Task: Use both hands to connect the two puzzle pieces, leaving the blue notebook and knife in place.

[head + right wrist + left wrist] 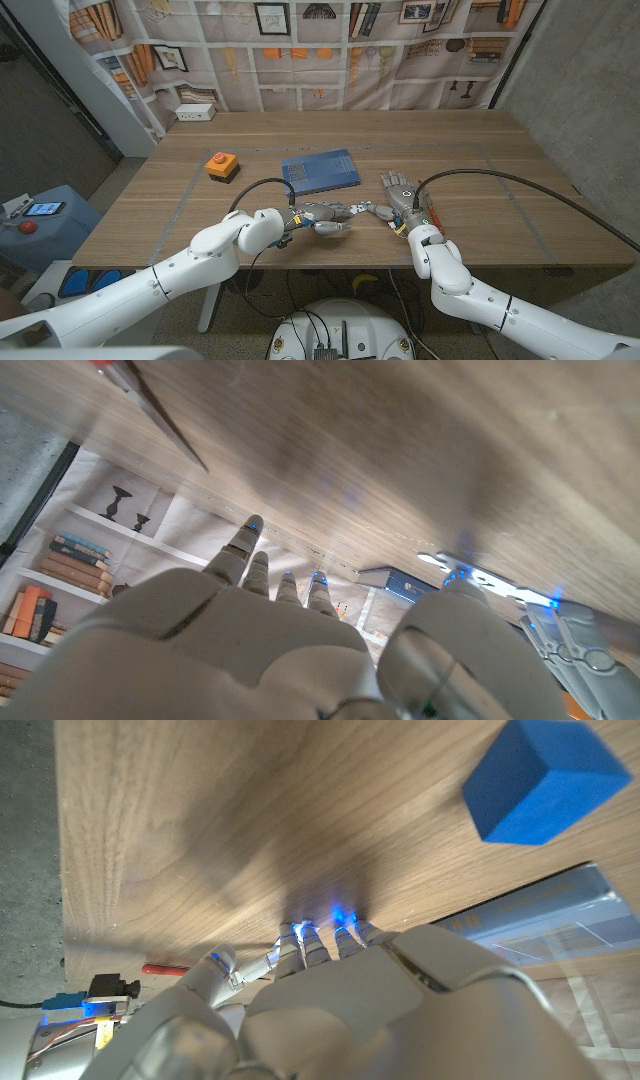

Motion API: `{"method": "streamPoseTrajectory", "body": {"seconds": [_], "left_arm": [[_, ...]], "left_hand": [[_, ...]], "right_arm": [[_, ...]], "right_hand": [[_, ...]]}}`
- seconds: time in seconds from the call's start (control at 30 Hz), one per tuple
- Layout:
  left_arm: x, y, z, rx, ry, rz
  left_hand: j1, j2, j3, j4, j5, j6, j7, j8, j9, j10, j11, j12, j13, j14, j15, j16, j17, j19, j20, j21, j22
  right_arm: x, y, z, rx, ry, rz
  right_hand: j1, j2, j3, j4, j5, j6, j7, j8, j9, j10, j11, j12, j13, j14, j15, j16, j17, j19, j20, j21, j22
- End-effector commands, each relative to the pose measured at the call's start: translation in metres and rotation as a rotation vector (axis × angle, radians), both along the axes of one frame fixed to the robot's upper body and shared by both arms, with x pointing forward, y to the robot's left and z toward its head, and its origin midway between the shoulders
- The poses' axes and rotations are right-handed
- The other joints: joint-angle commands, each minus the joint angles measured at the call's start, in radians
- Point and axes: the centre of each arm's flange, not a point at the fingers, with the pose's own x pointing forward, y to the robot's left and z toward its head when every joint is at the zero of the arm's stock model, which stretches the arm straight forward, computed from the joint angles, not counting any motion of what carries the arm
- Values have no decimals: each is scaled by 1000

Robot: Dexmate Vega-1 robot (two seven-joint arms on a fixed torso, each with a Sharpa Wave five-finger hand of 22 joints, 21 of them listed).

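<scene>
Both robot hands, left (pixel 322 216) and right (pixel 402 200), meet on the table; grip unclear; blue notebook (pixel 320 171) lies beyond.

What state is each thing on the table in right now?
Left hand: open, fingers stretched out.
Right hand: open, fingers spread.
Notebook: closed, lying flat.
Knife: lying on the table, untouched.

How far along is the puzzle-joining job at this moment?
Near the end or mid-join: the left hand and right hand meet at the table's front centre, with the puzzle pieces visible between them, apparently fitted together. The blue notebook lies untouched behind them. Remaining: confirm the join and withdraw.
</scene>
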Motion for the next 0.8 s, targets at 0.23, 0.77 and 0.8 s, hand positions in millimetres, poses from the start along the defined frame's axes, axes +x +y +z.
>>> {"method": "streamPoseTrajectory", "body": {"seconds": [0.23, 0.77, 0.8], "left_arm": [[-2, -5, -2, -44, 13, 14], [-1, -6, -4, -53, 15, 14], [-1, -6, -4, -53, 16, 14]], "left_hand": [[11, 133, 10, -1, 0, 16, 12, 7, 1, 20, 11, 8, 2, -24, -21, -2, 2, -121, -33, 3, 2], [12, 134, 15, -1, 0, 19, 13, 7, 1, 24, 12, 8, 2, -21, -20, -2, 2, -119, -34, 3, 2], [12, 134, 15, -1, 0, 19, 13, 7, 1, 24, 12, 8, 2, -21, -20, -2, 2, -119, -34, 3, 2]], "right_arm": [[1, 4, 0, 0, 4, -1], [0, 6, 0, 6, 3, 5], [0, 6, 0, 7, 3, 4]], "right_hand": [[6, 9, 1, -9, -3, 3, 3, 7, 1, 3, 0, 9, 3, 8, 1, 7, 2, 12, -3, 6, 3], [5, 13, 1, -10, -5, 6, 4, 6, 1, 4, 1, 9, 3, 7, 0, 7, 2, 14, -2, 5, 3], [5, 13, 1, -11, -5, 6, 4, 6, 1, 4, 2, 9, 3, 8, 0, 7, 2, 14, -3, 5, 3]]}}
